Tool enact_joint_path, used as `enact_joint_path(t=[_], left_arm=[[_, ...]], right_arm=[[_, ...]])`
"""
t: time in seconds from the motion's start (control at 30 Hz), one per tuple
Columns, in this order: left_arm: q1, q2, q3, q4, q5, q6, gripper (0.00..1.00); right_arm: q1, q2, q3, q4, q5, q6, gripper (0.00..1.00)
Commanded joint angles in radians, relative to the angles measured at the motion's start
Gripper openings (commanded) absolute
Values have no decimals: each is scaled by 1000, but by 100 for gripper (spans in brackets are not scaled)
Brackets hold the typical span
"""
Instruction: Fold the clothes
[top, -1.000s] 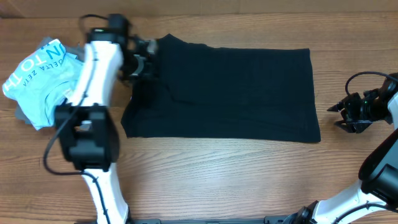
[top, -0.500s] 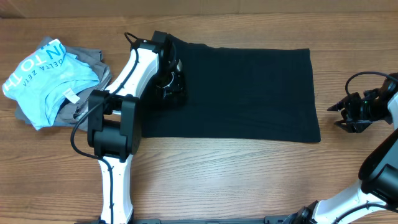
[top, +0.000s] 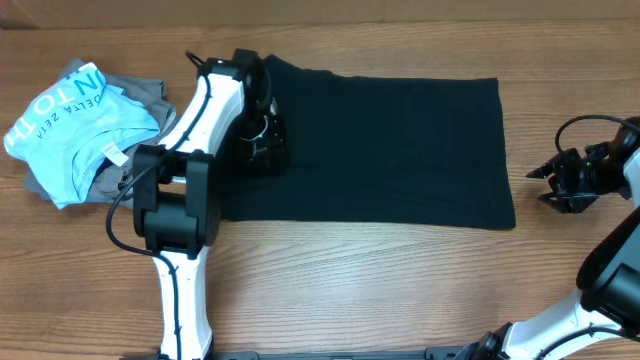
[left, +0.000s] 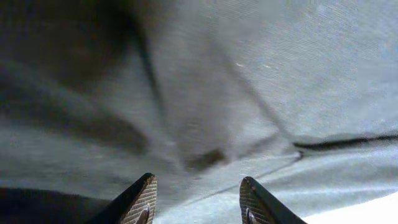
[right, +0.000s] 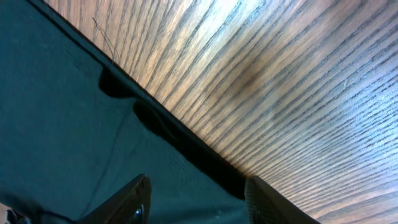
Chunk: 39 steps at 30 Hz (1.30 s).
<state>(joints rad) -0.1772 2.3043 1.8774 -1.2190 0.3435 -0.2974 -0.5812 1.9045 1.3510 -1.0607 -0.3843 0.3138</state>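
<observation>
The black T-shirt (top: 400, 150) lay spread flat across the middle of the desk (top: 350, 290), towards the far side. It formed a wide dark rectangle, with its left end slightly rumpled. The left pincer (top: 266, 148) hung over that left end, pointing down at the cloth. In its wrist view the fingers (left: 144, 200) stood spread, with creased fabric (left: 249, 74) under them and nothing pinched between. The right pincer (top: 537, 187) sat just beside the shirt's right edge, over bare wood. Its fingers (right: 134, 202) were likewise spread and empty. From that wrist the shirt's hem (right: 62, 124) ran diagonally across the grain of the desk (right: 280, 93). At the far left of the desk, a light blue shirt (top: 70, 125) with white lettering lay heaped on grey garments (top: 150, 92), near the left arm but apart from the black shirt.
</observation>
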Motion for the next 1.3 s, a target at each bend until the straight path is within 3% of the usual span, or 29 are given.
enact_joint_path(t=[0.0, 0.17, 0.4, 0.53, 0.73, 0.97, 1.27], left_arm=[[-8, -21, 6, 0, -40, -18, 47], [-27, -2, 5, 37, -50, -23, 45], [-32, -2, 5, 58, -48, -40, 29], [-33, -2, 3, 56, -82, -40, 31], [-33, -2, -4, 81, -82, -40, 4], [-11, -4, 31, 129, 72, -40, 4], [-1, -3, 72, 219, 76, -40, 4]], right_arm=[[-3, -31, 17, 6, 9, -7, 52], [-3, -31, 17, 4, 9, -7, 52], [-3, -31, 16, 4, 9, -7, 52], [-3, -31, 16, 4, 9, -7, 52], [-3, -31, 16, 4, 9, -7, 52], [-3, -31, 16, 3, 9, -7, 52], [-3, -31, 16, 3, 9, -7, 52]])
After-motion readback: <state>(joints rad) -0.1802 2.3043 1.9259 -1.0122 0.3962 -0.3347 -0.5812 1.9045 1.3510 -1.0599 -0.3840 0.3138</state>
